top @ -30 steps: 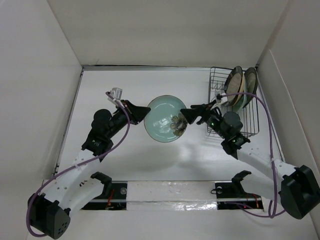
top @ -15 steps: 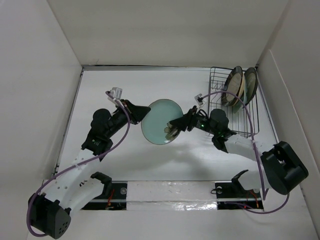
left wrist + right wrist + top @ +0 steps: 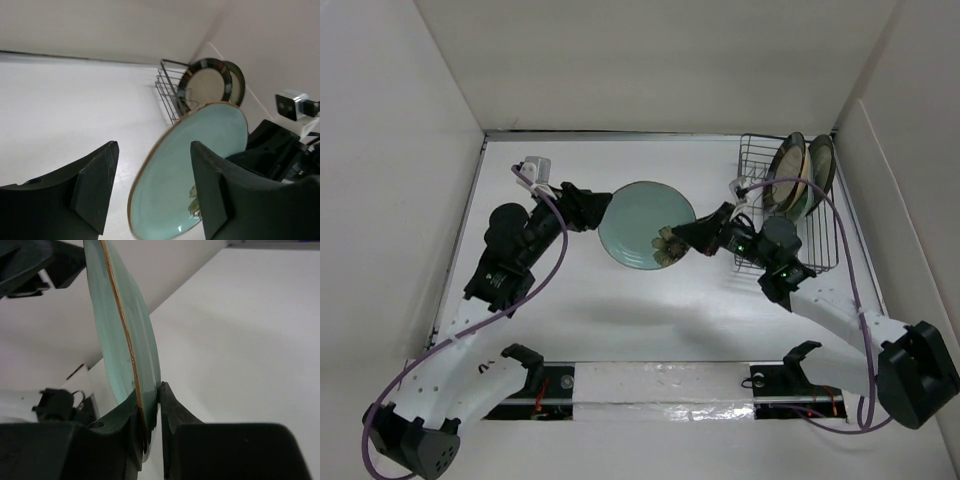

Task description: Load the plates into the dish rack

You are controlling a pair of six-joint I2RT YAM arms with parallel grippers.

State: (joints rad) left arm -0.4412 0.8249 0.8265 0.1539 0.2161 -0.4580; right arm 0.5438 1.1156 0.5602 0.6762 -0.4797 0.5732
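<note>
At least two plates (image 3: 790, 165) stand in the dish rack (image 3: 752, 160). The teal plate (image 3: 642, 222), not yet racked, is pinched at its rim by the right gripper (image 3: 677, 238); the left gripper (image 3: 603, 205) is spread wide.

The round plate (image 3: 642, 222) hangs centrally between left pincer (image 3: 592, 208) and right pincer (image 3: 685, 236); dish rack (image 3: 752, 160) (plates (image 3: 798, 172) inside) far right

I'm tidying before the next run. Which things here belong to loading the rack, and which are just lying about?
Part of the job:
- teal plate, pinched at its rim by the right claw
- left claw, open beside the plate
- wire rack
- plates standing in it

Just there, none of it loose:
- purple cables
- white walls
</note>
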